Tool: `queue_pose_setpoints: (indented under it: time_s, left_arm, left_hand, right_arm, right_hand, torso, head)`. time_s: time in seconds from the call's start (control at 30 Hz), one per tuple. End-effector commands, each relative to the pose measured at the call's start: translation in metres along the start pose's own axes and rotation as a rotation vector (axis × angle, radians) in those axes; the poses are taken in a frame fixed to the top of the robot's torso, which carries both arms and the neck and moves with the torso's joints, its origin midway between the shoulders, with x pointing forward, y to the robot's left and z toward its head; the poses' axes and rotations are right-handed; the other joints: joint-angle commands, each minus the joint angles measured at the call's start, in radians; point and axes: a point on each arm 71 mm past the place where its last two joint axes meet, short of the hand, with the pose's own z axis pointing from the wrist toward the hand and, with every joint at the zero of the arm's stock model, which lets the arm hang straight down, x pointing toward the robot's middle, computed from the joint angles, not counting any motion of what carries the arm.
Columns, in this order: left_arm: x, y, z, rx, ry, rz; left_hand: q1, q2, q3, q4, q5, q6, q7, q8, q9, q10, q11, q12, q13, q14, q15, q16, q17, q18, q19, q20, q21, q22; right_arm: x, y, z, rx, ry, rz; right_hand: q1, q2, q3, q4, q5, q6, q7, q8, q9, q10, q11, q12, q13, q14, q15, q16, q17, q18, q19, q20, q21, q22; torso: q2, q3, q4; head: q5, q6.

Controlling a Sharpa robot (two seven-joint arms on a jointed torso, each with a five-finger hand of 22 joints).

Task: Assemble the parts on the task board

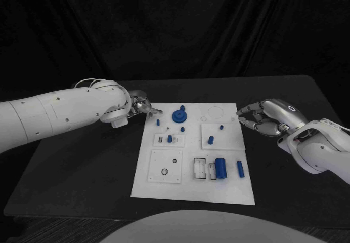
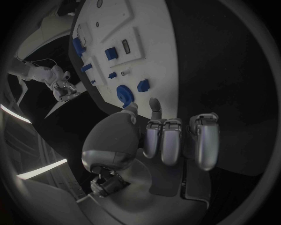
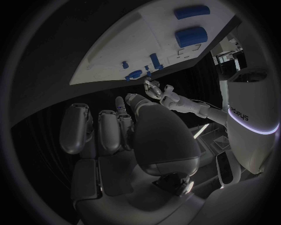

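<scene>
Left hand [image 1: 143, 107] in the head view hovers at the far left corner of the task board [image 1: 194, 187], fingers closed together with nothing in them. Right hand [image 1: 261, 117] sits just off the board's right edge, fingers curled in around nothing. On the board, a round blue gear [image 1: 179, 117] stands at the far end with a small blue peg [image 1: 158, 122] beside it; a thick blue cylinder [image 1: 220, 168] and a thin blue rod [image 1: 240, 169] lie side by side at the near right, their long axes running near to far.

From the left wrist, the left hand [image 2: 170, 136] points its fingers toward the board [image 2: 155, 56]; the gear [image 2: 124, 94] lies just beyond the fingertips [image 2: 155, 104], nothing between them.

From the right wrist, the right hand [image 3: 111, 129] is curled and empty over the black table [image 3: 70, 56], apart from the board's edge [image 3: 111, 65]; the cylinder [image 3: 191, 35] and rod [image 3: 191, 11] lie parallel.
</scene>
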Motion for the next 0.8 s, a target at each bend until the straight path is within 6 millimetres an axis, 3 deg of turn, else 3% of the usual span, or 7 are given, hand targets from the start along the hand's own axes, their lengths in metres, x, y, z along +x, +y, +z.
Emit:
queue_pose_setpoints:
  time_s: [0.03, 0.53, 0.8]
  left_arm:
    - [0.004, -0.001, 0.001, -0.001, 0.034, 0.012]
    - [0.013, -0.001, 0.002, -0.002, 0.07, 0.022]
    - [0.017, -0.002, 0.002, -0.002, 0.088, 0.029]
  left_hand:
    - [-0.004, 0.003, -0.002, 0.004, -0.005, -0.008, 0.0, -0.004, -0.001, 0.104, 0.006, 0.004, 0.263, 0.106, 0.005, -0.001, 0.263, 0.0, 0.009, 0.007, -0.008, 0.175]
    - [-0.037, 0.002, -0.048, 0.048, -0.012, 0.007, 0.004, -0.01, -0.004, 0.104, 0.012, 0.004, 0.263, 0.106, 0.011, -0.001, 0.263, 0.001, 0.007, 0.015, -0.011, 0.177]
    - [-0.035, 0.005, -0.053, 0.051, -0.011, 0.005, 0.005, -0.019, -0.009, 0.104, 0.013, 0.004, 0.263, 0.106, 0.012, -0.001, 0.263, 0.003, 0.001, 0.016, -0.017, 0.173]
  right_arm:
    - [0.001, 0.0, -0.001, -0.006, 0.004, 0.012]
    - [0.002, -0.002, -0.001, -0.001, 0.01, 0.013]
    - [0.002, -0.002, -0.001, -0.001, 0.012, 0.014]
  right_hand:
    - [-0.019, 0.002, -0.002, 0.009, -0.007, 0.008, -0.001, 0.006, 0.0, 0.008, -0.001, 0.003, 0.007, 0.031, 0.002, -0.005, -0.002, 0.011, 0.019, 0.005, -0.006, 0.162]
    - [-0.01, 0.001, 0.005, -0.006, 0.008, 0.01, -0.002, 0.005, -0.001, 0.009, -0.002, -0.001, 0.004, 0.031, 0.001, -0.009, -0.008, 0.012, 0.018, 0.003, -0.012, 0.161]
    - [-0.006, 0.0, 0.008, -0.013, 0.016, 0.011, -0.001, 0.004, -0.002, 0.008, -0.002, -0.004, 0.001, 0.03, 0.001, -0.012, -0.012, 0.013, 0.017, 0.003, -0.017, 0.159]
  torso:
    - [0.0, 0.0004, 0.0005]
    - [0.001, -0.0012, 0.0]
    - [0.0, -0.0009, 0.0]
  head:
    - [0.001, 0.0]
    - [-0.012, 0.0]
    - [-0.015, 0.0]
